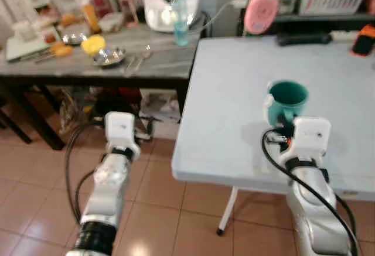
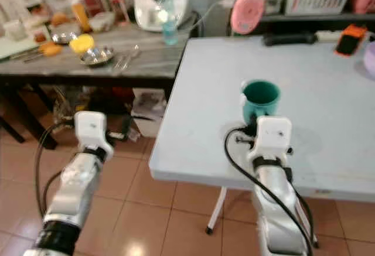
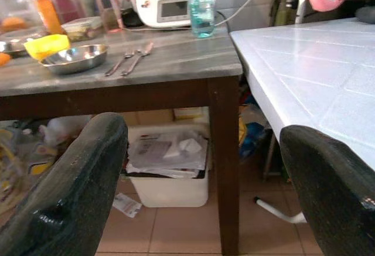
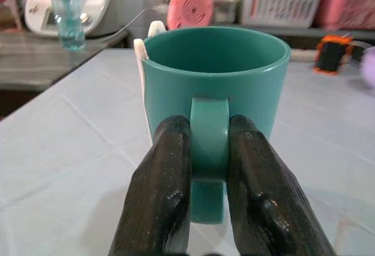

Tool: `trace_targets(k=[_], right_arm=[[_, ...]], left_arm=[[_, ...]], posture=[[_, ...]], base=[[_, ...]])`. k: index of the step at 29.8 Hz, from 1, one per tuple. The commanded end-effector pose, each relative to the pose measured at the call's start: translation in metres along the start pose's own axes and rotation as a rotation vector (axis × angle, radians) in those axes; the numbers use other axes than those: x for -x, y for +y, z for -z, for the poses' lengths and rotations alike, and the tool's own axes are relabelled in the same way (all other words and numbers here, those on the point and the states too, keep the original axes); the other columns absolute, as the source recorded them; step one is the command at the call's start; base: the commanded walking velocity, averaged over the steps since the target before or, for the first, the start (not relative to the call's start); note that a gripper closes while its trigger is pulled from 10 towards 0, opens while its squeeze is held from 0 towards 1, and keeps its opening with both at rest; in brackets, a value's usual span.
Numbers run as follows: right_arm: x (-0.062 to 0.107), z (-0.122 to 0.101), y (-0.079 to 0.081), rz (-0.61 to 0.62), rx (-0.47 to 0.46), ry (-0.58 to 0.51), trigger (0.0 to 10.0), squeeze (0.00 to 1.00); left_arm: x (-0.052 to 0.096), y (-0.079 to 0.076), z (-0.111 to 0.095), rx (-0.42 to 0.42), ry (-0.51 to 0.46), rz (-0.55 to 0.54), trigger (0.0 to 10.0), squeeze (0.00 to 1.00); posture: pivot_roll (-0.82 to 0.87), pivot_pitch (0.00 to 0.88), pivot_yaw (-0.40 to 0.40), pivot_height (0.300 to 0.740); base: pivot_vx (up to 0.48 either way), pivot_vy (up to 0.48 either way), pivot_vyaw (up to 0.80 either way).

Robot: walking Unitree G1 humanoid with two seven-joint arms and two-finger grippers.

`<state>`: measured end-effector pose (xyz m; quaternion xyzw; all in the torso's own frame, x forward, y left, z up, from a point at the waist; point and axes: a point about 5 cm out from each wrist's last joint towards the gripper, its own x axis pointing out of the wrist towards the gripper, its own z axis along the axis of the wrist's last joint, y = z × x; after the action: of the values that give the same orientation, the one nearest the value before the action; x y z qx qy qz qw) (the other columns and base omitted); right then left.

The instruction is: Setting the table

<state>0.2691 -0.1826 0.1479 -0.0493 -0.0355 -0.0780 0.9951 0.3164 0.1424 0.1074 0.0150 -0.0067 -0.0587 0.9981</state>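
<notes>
R gripper (image 4: 208,168) pinching teal mug (image 4: 217,86) handle, above white table (image 1: 234,92)

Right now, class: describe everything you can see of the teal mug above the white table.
The teal mug is a glossy, ceramic-looking cup with a plain rim and one loop handle. It is held upright above the white table, toward the front edge, mouth up; no contents are visible. The handle faces the robot, and the right end effector pinches it between two black fingers. Something pale peeks out beside the rim; what it is is unclear.
</notes>
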Motion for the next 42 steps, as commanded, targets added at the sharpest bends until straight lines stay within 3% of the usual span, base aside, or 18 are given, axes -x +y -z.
trace_targets(k=[1, 30, 42], right_arm=[[-0.002, -0.009, 0.006, -0.012, -0.016, -0.038, 10.0, 0.00], [-0.002, -0.009, 0.004, -0.016, 0.006, -0.044, 10.0, 0.00], [-0.003, -0.010, 0.004, -0.021, 0.016, -0.049, 10.0, 0.00]], left_arm=[[-0.001, 0.010, -0.003, -0.020, -0.007, -0.021, 10.0, 0.00], [-0.003, 0.004, -0.002, -0.020, -0.007, -0.006, 10.0, 0.00], [-0.002, -0.003, -0.009, -0.013, -0.067, 0.100, 10.0, 0.00]], posture=[[-0.12, 0.000, 0.077, 0.740], [-0.12, 0.000, 0.069, 0.740], [-0.12, 0.000, 0.067, 0.740]], base=[[0.000, 0.435, 0.00], [0.000, 0.480, 0.00], [0.000, 0.027, 0.00]])
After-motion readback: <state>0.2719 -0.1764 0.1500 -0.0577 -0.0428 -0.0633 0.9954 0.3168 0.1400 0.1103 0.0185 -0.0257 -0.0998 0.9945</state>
